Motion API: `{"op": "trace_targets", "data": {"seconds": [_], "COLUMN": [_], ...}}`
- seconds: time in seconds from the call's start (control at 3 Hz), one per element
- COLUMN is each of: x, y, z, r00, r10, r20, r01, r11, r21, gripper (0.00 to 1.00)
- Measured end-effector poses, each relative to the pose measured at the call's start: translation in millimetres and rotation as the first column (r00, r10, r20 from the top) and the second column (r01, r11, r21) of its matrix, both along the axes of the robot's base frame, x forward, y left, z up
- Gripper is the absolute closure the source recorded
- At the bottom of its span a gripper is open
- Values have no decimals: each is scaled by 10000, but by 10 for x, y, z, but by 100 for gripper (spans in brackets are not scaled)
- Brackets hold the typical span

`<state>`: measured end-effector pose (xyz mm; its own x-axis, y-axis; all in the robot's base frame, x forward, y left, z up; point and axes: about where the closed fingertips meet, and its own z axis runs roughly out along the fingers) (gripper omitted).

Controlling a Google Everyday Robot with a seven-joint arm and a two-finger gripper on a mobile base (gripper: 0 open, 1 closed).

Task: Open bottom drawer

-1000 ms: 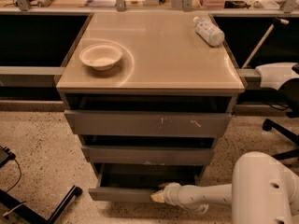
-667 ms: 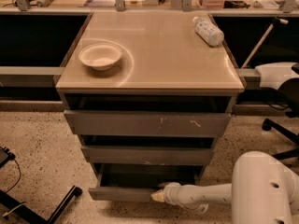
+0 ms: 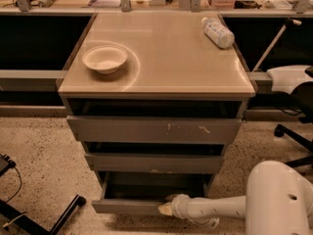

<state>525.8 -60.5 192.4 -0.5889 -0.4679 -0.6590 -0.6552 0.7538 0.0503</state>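
The bottom drawer (image 3: 124, 206) is the lowest of three grey fronts on the cabinet. It stands pulled out, and its shallow grey box shows behind the front. Above it are the middle front (image 3: 154, 163) with a pale chip on its lower edge and the top front (image 3: 154, 129) with white scratches. My white arm reaches in from the lower right. My gripper (image 3: 165, 208) is at the right part of the bottom drawer's front, at its upper edge.
A white bowl (image 3: 104, 58) and a lying plastic bottle (image 3: 217, 32) are on the cabinet top (image 3: 161, 62). An office chair base (image 3: 293, 136) stands at right. A black stand leg (image 3: 63, 214) lies on the speckled floor at lower left.
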Motion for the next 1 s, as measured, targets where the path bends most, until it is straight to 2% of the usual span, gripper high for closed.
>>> {"op": "trace_targets", "data": {"seconds": [0.33,0.67,1.0], "x": [-143,-153,-277], "y": [-1,-2,-18], "z": [-20,4,-11], "r00": [10000,10000,9999], "r10": [-15,-15,-26], "r20": [-76,-76,-138], "r01": [16,16,28], "r11": [10000,10000,9999], "r21": [87,87,158], "gripper": [100,100,100]}}
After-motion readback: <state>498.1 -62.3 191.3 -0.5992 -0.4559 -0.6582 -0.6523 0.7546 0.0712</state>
